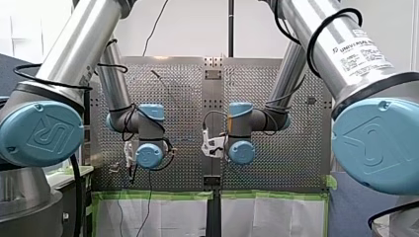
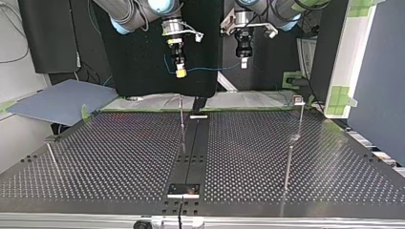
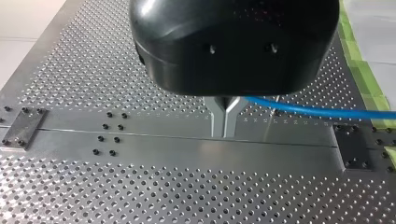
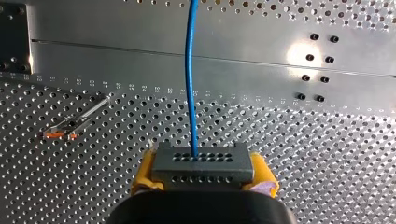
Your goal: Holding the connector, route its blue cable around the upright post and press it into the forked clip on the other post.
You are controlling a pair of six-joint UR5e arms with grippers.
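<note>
Fingers of your right gripper (image 4: pixel 203 173) pinch the grey perforated connector block (image 4: pixel 201 162) between yellow pads (image 4: pixel 143 171), high above the perforated metal table (image 2: pixel 119 157). Its thin blue cable (image 4: pixel 189 70) runs across to your left gripper (image 3: pixel 227 126), whose metal fingers (image 3: pixel 218 112) press together on it, also well above the table.

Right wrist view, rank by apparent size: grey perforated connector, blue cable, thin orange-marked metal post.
1. Grey perforated connector, nearest the camera.
2. Blue cable, longer but thin.
3. Thin orange-marked metal post, farther off; true size unsure.
</note>
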